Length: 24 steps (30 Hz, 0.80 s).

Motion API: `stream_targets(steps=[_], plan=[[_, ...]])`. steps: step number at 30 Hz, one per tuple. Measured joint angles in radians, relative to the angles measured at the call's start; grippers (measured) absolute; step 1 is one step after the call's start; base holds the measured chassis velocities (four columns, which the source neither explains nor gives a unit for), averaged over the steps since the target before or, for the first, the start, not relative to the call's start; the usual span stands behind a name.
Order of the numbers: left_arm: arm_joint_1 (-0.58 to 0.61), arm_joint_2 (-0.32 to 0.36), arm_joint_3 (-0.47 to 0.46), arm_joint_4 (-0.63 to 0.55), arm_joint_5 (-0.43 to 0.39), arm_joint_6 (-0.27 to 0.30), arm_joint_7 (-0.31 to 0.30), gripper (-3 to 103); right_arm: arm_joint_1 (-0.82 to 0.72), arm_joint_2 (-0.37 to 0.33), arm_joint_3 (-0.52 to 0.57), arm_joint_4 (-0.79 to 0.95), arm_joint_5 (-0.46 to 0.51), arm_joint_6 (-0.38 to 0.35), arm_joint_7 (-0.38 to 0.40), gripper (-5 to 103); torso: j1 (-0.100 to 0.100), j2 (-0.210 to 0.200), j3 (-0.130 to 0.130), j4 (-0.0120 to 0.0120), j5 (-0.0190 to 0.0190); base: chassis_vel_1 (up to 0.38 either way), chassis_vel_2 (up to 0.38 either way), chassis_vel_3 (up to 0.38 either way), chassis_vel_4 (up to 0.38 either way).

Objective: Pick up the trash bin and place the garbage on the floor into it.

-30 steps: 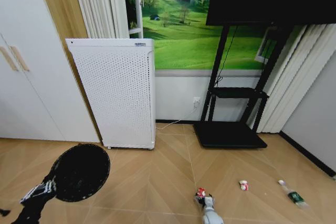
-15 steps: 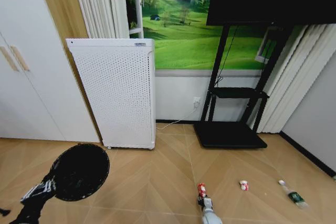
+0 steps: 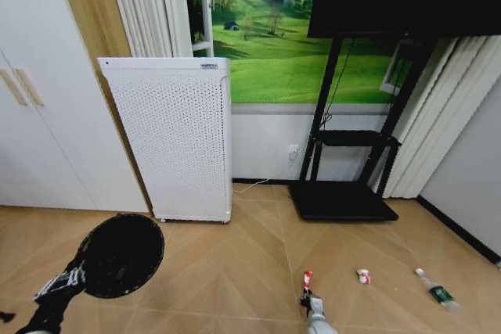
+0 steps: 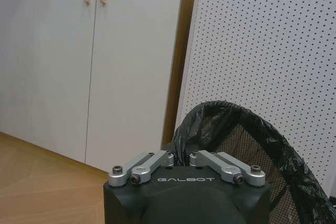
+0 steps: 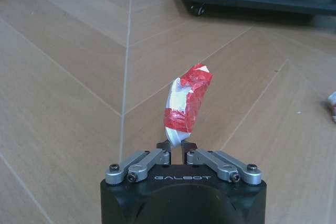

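A crumpled red-and-white wrapper (image 5: 187, 102) is pinched by its lower end between the nearly closed fingers of the right end effector (image 5: 177, 147), and it stands up clear of the floor (image 5: 63, 77) beyond them. The trash bin (image 4: 252, 150), lined with a black bag, is clamped at its rim by the left end effector (image 4: 178, 157), well off to that side of the right one. The step in hand is judged to be the carrying of the first piece of garbage to the bin; a sideways swing over the open mouth is called for before release. Beyond the right end effector, a second red-and-white piece (image 3: 363, 275) and a small clear bottle (image 3: 435, 289) lie on the herringbone wood floor. Further out a white perforated appliance (image 3: 176, 138), a black stand (image 3: 344, 193) and white cupboard doors (image 3: 39, 115) are seen.
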Motion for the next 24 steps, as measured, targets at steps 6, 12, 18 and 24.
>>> stream_targets(steps=[6, 12, 18, 24], plan=[[-0.041, 0.076, 0.059, 0.058, -0.066, 0.039, -0.018, 7, -0.136, -0.047, 0.019, 0.253, 0.065, 0.008, -0.036, 10, 0.000, 0.000, 0.000, 0.0000, -0.0003, 0.000, 0.000, 0.000, 0.000], [-0.148, 0.213, 0.207, 0.164, -0.231, 0.076, -0.069, 7, -0.267, -0.092, 0.052, 0.503, 0.100, 0.057, -0.104, 10, 0.000, 0.000, 0.000, -0.0001, -0.0001, 0.000, 0.000, 0.000, 0.000], [-0.384, 0.316, 0.395, 0.344, -0.299, 0.075, -0.083, 7, -0.441, -0.122, 0.053, 0.815, 0.199, 0.055, -0.128, 10, 0.000, 0.000, 0.000, -0.0004, -0.0004, 0.000, 0.000, 0.000, 0.000], [-0.624, 0.394, 0.698, 0.576, -0.308, 0.060, -0.021, 7, -0.564, -0.108, 0.021, 1.029, 0.175, 0.079, -0.146, 10, 0.000, 0.000, 0.000, 0.0000, -0.0003, 0.000, 0.000, 0.000, 0.000]])
